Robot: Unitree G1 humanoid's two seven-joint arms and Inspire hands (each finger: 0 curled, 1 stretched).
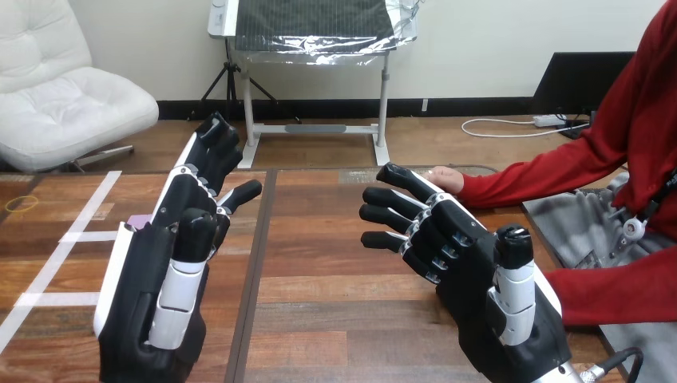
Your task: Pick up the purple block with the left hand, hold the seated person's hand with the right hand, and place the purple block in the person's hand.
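Left hand: open, fingers straight, holding nothing. Purple block on desk, mostly hidden behind that hand; contact not discernible.

Right hand: open, fingers spread, nothing held, fingertips near person's hand, which rests on desk.

Likely step: grasp block. You lower left hand over it, curl thumb against flat faces.

Block small, hard-edged by look. Desk is smooth wood planks, so block may slide; you close slowly.

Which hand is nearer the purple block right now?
Left. The left hand is just in front of the purple block, partly hiding it; the right hand is far off to its right, by the person's hand.
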